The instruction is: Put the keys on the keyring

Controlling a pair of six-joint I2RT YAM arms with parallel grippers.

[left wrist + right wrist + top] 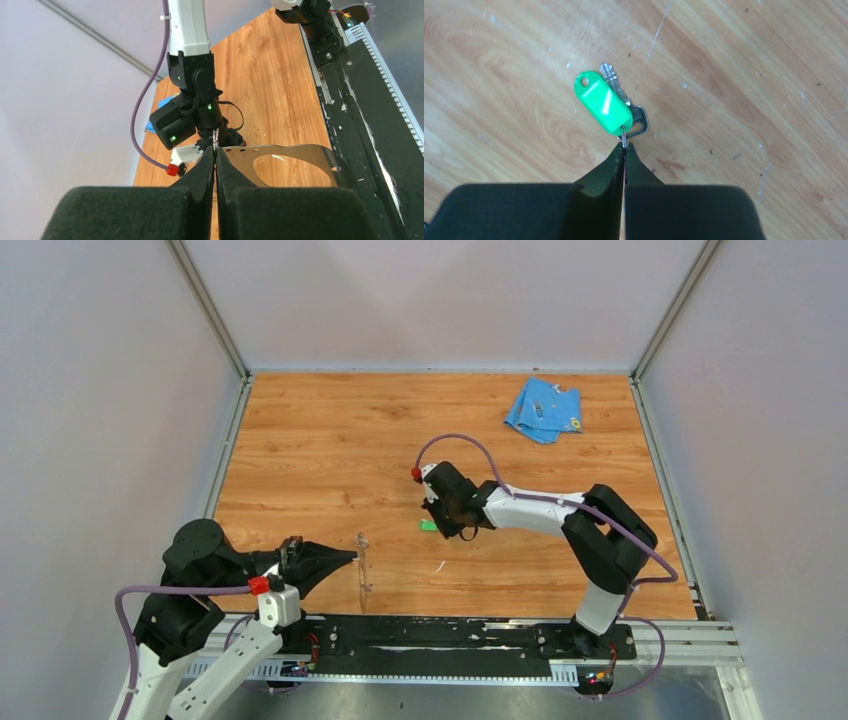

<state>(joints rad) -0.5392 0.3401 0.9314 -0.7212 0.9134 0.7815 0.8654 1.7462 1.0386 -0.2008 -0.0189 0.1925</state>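
The keyring (362,562) is a thin grey metal band held up in the air over the front left of the table. My left gripper (350,557) is shut on it. In the left wrist view its band (300,149) curves off to the right of my closed left gripper (215,151). One of the keys, with a green plastic head (604,102) and a metal blade (638,120) under it, lies flat on the wood. My right gripper (624,146) points down at it, shut on the small wire loop at the green head's end. From above, the green key (428,526) shows just left of the right gripper (447,524).
A light-blue cloth (543,410) lies crumpled at the back right. A black rail (430,635) runs along the near edge between the arm bases. Grey walls close in the table on three sides.
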